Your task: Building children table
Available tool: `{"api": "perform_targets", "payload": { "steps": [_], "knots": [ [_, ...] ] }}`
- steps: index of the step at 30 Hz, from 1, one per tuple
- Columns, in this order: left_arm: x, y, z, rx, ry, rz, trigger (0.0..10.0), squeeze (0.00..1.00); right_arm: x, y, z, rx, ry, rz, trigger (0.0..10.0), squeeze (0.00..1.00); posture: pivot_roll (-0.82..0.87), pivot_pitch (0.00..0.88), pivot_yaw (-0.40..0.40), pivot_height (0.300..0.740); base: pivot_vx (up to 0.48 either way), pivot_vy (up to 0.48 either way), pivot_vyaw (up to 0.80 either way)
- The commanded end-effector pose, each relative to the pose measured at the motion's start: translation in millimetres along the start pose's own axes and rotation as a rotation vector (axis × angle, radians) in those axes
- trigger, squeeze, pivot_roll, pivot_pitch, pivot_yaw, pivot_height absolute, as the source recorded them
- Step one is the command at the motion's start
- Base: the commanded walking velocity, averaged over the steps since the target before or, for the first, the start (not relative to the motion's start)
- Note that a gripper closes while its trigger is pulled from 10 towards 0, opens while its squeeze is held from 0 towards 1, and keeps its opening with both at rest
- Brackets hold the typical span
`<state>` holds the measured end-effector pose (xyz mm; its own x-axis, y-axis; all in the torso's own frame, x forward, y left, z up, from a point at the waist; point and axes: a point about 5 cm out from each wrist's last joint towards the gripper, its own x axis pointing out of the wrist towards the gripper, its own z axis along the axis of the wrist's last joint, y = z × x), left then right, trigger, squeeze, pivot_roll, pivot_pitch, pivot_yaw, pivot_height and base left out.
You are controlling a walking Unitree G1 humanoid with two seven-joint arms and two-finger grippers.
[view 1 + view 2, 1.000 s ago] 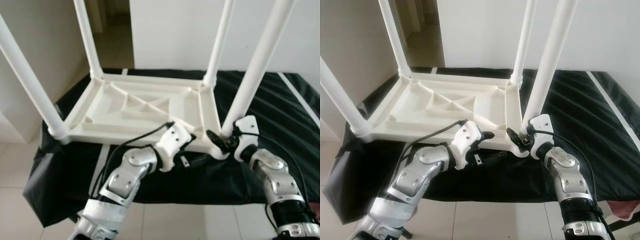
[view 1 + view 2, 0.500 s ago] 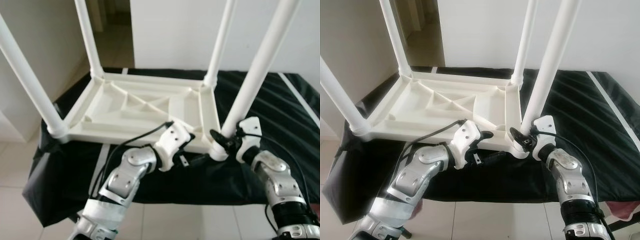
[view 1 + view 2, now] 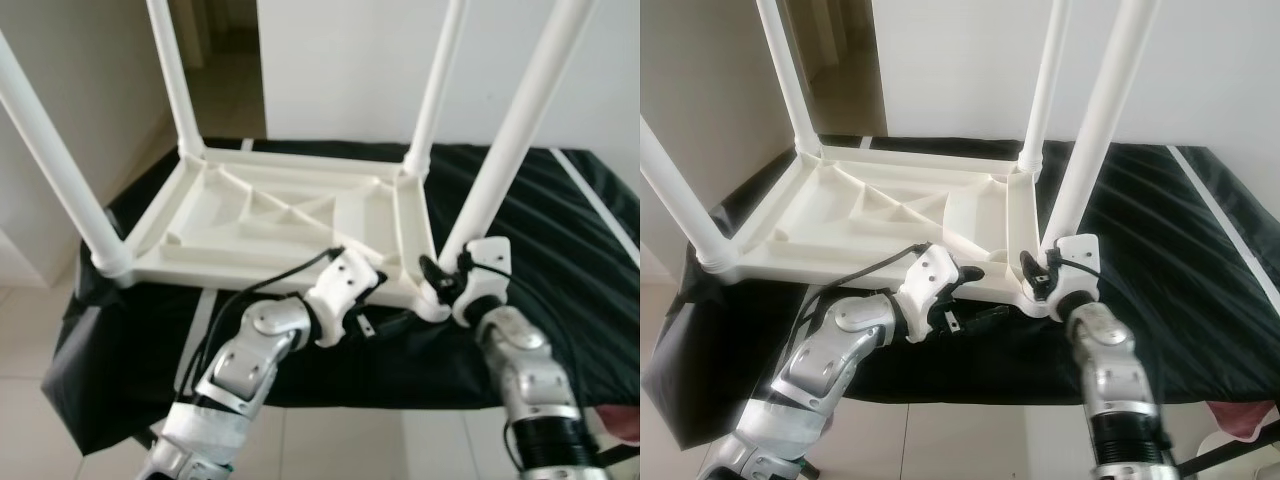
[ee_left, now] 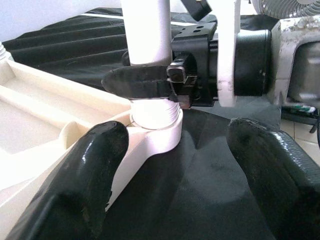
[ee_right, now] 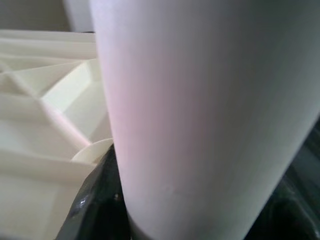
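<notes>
On black cloth (image 3: 560, 240), upturned white table (image 3: 280, 215)

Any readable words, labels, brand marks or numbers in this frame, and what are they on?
No readable text in any view.
The upturned white table, its legs and the black cloth under it carry no print.
The left gripper and right gripper, which is closed round the base of the near right leg, show no legible marking.
</notes>
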<state>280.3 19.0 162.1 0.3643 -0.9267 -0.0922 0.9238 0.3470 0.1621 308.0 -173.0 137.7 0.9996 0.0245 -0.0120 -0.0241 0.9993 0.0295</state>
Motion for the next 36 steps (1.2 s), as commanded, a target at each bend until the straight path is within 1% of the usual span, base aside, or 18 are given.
{"api": "perform_targets", "payload": {
  "steps": [1,4,6,7,9,10,12,15,19,20,21,22,30,31,33,34,35,36],
  "knots": [
    [-0.9,2.7,2,0.01,0.003,0.053,10.0,0.0,-3.3,-0.1,-9,0.061,0.045,-0.105,10.0,0.0,0.01,0.0,-0.026,0.74,0.0,0.0,0.0],
    [-0.9,2.4,2,0.014,0.004,0.053,10.0,0.0,-4.5,2.9,-11,0.114,0.052,-0.216,10.0,0.0,0.02,0.0,-0.028,0.74,0.0,0.0,0.0],
    [-0.8,2.4,2,0.015,0.004,0.054,10.0,0.0,-5.0,3.5,-11,0.132,0.058,-0.261,10.0,0.0,0.02,0.0,-0.028,0.74,0.0,0.0,0.0],
    [-1.0,2.2,2,0.015,0.003,0.055,10.0,0.0,-3.7,7.8,-10,0.158,0.047,-0.283,10.0,0.0,0.03,0.0,-0.033,0.74,0.0,0.0,0.0],
    [-1.1,2.0,2,0.015,0.002,0.056,10.0,0.0,-2.8,11.0,-9,0.176,0.039,-0.297,10.0,0.0,0.03,0.0,-0.033,0.74,0.0,0.0,0.0],
    [-1.0,1.4,2,0.015,0.001,0.055,10.0,0.0,-0.5,23.0,-5,0.177,0.024,-0.273,10.0,0.0,0.04,0.0,-0.032,0.74,0.0,0.0,0.0],
    [-0.4,1.0,2,0.02,0.002,0.052,10.0,0.0,0.0,34.2,1,0.146,-0.001,-0.214,10.0,0.0,0.04,0.0,-0.032,0.74,0.0,0.0,0.0],
    [-0.4,1.1,2,0.025,0.006,0.05,10.0,0.0,-1.6,38.2,4,0.122,-0.01,-0.181,10.0,0.0,0.04,0.0,-0.032,0.74,0.0,0.0,0.0],
    [0.3,1.2,1,0.03,0.009,0.044,10.0,0.0,-4.3,30.2,2,0.108,-0.001,-0.232,10.0,0.0,0.03,0.0,-0.026,0.74,0.0,0.0,0.0],
    [0.5,1.6,2,0.03,0.008,0.045,10.0,0.0,-4.5,28.5,2,0.112,-0.002,-0.239,10.0,0.18,0.03,0.0,-0.025,0.74,0.0,0.0,0.0],
    [0.7,1.9,2,0.029,0.006,0.044,10.0,0.0,-4.8,26.9,3,0.117,-0.005,-0.247,10.0,0.69,0.03,0.0,-0.025,0.74,0.0,0.0,0.0],
    [0.9,1.9,2,0.028,0.006,0.044,10.0,0.0,-5.0,25.5,3,0.118,-0.009,-0.254,10.0,1.0,0.03,0.0,-0.024,0.74,0.0,0.0,0.0],
    [1.5,1.7,-1,0.032,0.019,0.044,10.0,0.0,-6.7,19.6,9,0.086,-0.044,-0.215,10.0,1.0,0.03,0.0,-0.027,0.74,0.0,0.0,0.0],
    [0.2,1.9,-2,0.036,0.024,0.045,10.0,0.0,-8.4,15.0,9,0.081,-0.044,-0.175,10.0,1.0,0.04,0.0,-0.037,0.74,0.0,0.0,0.0],
    [-1.6,2.7,-3,0.036,0.027,0.051,10.0,0.0,-10.2,12.3,9,0.074,-0.04,-0.101,10.0,1.0,0.04,0.0,-0.037,0.74,0.0,0.0,0.0],
    [-2.6,2.8,-4,0.037,0.029,0.053,10.0,0.0,-11.2,8.2,9,0.063,-0.037,-0.064,10.0,0.64,0.04,0.0,-0.043,0.74,0.0,0.0,0.0],
    [-3.2,2.8,-4,0.038,0.03,0.054,10.0,0.0,-11.8,5.4,9,0.056,-0.035,-0.043,10.0,0.0,0.04,0.0,-0.043,0.74,0.0,0.0,0.0],
    [-3.8,2.7,-4,0.038,0.03,0.055,10.0,0.0,-12.0,0.6,9,0.049,-0.031,-0.019,10.0,0.0,0.05,0.0,-0.045,0.74,0.0,0.0,0.0]
  ]
}}
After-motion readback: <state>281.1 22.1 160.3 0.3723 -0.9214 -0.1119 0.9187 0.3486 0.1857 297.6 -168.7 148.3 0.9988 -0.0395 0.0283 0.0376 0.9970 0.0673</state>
